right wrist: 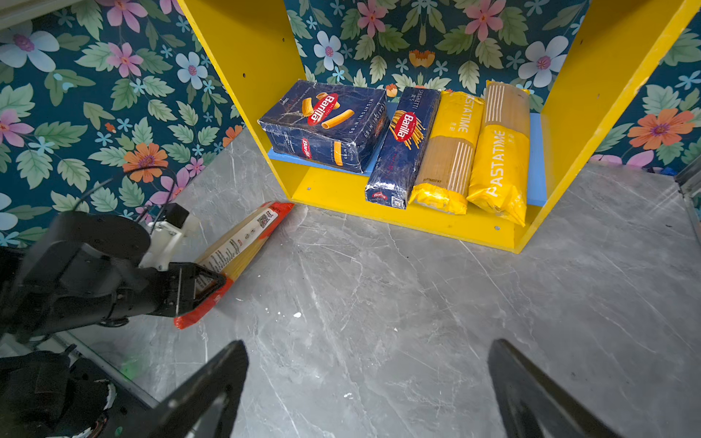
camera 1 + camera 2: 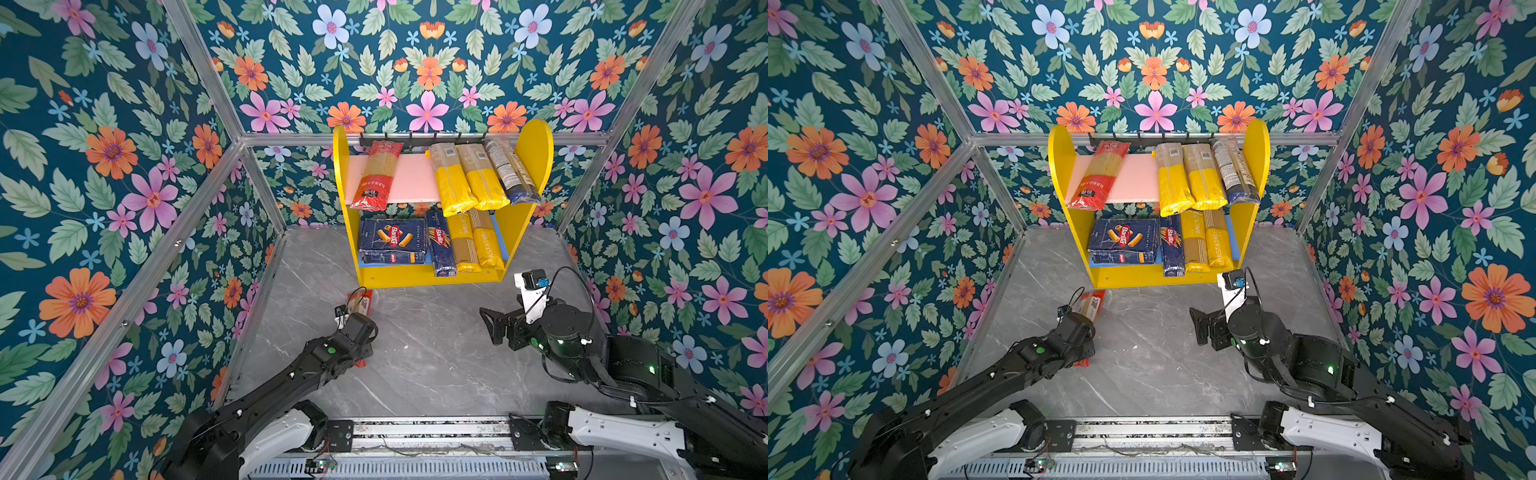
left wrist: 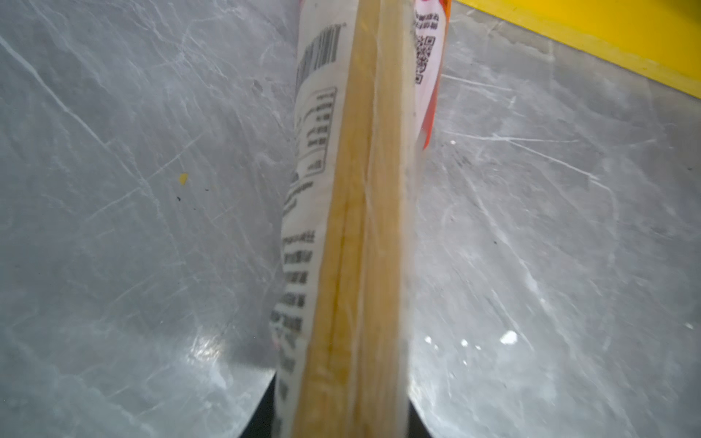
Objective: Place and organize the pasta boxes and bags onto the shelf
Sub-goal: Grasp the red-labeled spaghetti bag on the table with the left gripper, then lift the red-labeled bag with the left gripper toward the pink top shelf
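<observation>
left end effector (image 1: pixel 203 283) is clamped on the tail of the red-ended bag (image 1: pixel 248 240), right end effector (image 1: pixel 367 354) gapes empty, so I'd lift slow since everything ahead of the grip will probably sag

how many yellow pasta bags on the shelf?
4 yellow bags: two on the pink upper board, two on the blue lower board beside the spaghetti box. None seem hidden.
</observation>
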`<state>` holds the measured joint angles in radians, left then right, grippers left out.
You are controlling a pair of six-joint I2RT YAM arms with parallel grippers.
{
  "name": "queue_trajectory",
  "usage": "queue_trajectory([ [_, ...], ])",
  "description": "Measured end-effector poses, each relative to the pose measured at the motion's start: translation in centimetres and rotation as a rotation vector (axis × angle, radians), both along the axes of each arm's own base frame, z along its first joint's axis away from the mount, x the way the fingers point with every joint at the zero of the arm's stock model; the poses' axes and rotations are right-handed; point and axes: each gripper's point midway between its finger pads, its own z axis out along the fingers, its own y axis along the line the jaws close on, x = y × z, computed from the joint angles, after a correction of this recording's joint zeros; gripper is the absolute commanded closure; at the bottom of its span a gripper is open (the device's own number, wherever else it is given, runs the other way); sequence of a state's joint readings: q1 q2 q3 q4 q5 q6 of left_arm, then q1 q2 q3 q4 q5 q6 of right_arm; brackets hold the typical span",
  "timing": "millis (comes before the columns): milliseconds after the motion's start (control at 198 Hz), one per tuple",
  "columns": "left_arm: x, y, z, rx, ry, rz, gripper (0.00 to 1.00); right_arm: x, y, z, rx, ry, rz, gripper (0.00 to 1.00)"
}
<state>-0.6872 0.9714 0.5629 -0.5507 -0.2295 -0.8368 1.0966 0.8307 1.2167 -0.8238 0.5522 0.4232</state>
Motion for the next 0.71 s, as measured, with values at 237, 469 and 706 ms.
queue_trajectory([
  [237,-1.4,0.4,3.2,-0.023,-0.014,-0.039,1.00,0.2,0.7,-0.4,-0.002,0.022,0.001,0.01],
  [469,-2.5,-0.2,5.7,-0.071,-0.024,-0.107,1.00,0.4,1.5,0.3,0.012,0.026,0.012,0.01],
  [706,-3.7,-0.8,7.5,-0.106,-0.013,-0.185,1.00,0.6,2.1,1.3,0.025,0.020,0.013,0.01],
])
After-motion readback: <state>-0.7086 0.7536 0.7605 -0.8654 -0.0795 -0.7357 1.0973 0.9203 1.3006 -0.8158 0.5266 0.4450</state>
